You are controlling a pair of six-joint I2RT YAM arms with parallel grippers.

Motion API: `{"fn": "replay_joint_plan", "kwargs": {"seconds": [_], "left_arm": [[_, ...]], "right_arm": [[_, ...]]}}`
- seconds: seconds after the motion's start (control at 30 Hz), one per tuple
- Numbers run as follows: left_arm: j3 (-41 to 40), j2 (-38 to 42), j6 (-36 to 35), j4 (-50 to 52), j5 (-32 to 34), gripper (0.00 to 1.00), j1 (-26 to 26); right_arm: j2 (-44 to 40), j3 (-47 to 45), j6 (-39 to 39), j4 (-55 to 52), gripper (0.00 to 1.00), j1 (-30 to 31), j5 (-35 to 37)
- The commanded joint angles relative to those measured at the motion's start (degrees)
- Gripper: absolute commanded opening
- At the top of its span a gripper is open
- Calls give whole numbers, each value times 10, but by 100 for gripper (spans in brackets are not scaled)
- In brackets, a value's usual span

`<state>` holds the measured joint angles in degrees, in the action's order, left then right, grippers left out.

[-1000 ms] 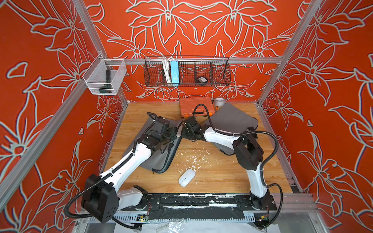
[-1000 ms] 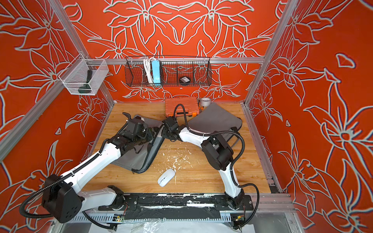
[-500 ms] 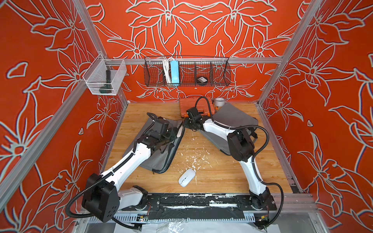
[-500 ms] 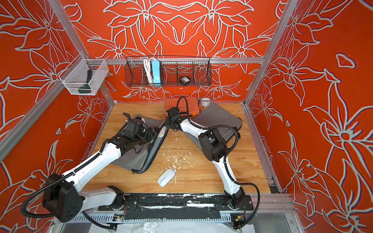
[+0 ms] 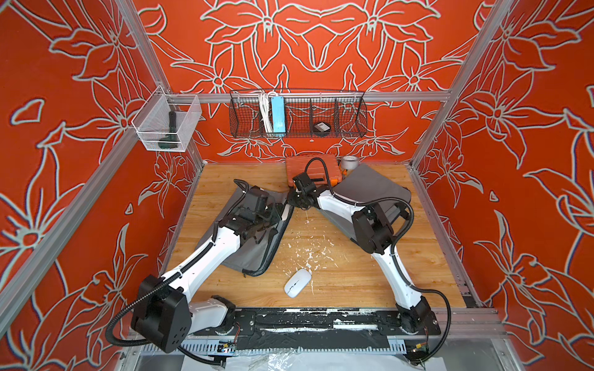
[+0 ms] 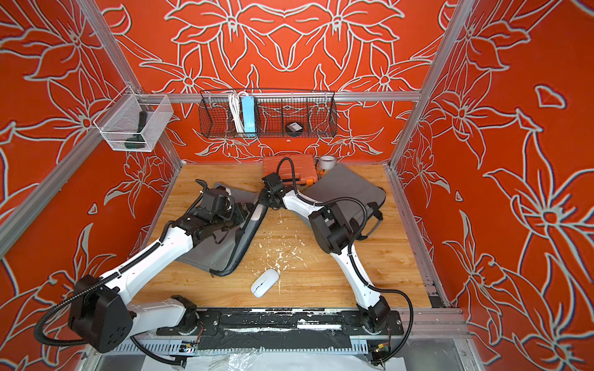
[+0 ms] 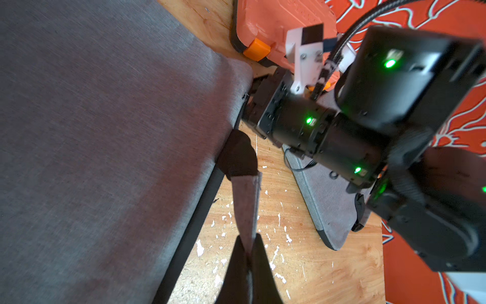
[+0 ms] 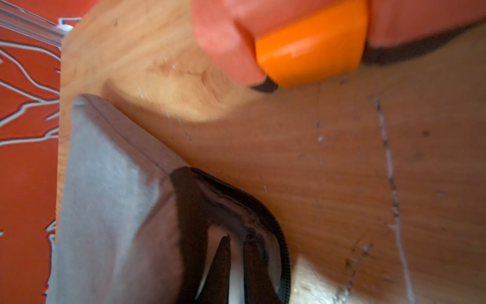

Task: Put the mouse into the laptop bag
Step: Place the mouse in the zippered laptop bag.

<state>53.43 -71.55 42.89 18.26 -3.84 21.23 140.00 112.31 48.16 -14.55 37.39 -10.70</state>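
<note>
The white mouse (image 5: pixel 298 282) (image 6: pixel 265 282) lies on the wooden table near the front, apart from both arms. The grey laptop bag (image 5: pixel 254 253) (image 6: pixel 221 253) lies flat at the left under my left arm, its black zipper edge facing the middle. My left gripper (image 7: pixel 248 247) (image 5: pixel 273 215) is shut on a grey fabric tab (image 7: pixel 246 208) of the bag. My right gripper (image 8: pixel 238 238) (image 5: pixel 294 200) sits at the bag's far corner, inside the curve of the zipper (image 8: pixel 276 231). Its jaws stand nearly closed with a narrow gap; the blur hides whether anything is pinched.
An orange case (image 5: pixel 313 168) and a tape roll (image 5: pixel 349 162) stand at the back. A second grey sleeve (image 5: pixel 373 189) lies at the back right under my right arm. White flakes (image 5: pixel 308 247) litter the middle. A wire basket (image 5: pixel 297 114) and a clear bin (image 5: pixel 165 128) hang on the walls.
My right gripper swung toward the orange case, then came back to the bag's far corner, and its jaws narrowed. The left arm and the mouse have not moved.
</note>
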Motion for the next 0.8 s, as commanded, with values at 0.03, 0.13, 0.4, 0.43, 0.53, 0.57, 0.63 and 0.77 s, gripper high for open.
{"fn": "replay_joint_plan", "kwargs": {"seconds": [0.03,0.13,0.4,0.43,0.53,0.57,0.63,0.77], "left_arm": [[-6,1,4,-16,2,0,-8],[-9,-1,4,-17,2,0,-12],[-6,7,11,5,14,25,-19],[-8,15,14,8,22,41,-21],[-26,62,31,14,49,74,-26],[-33,80,40,21,64,79,-29],[-41,116,74,59,105,84,-36],[-82,186,143,144,112,86,-92]], "right_arm": [[-34,-43,21,32,14,14,-24],[-48,-69,26,44,14,14,-22],[-139,-118,-2,6,40,13,46],[-159,-134,-2,5,43,14,55],[-228,-216,9,19,50,14,73],[-254,-252,16,31,52,15,72],[-307,-326,20,61,58,22,75],[-400,-443,13,87,77,79,121]]}}
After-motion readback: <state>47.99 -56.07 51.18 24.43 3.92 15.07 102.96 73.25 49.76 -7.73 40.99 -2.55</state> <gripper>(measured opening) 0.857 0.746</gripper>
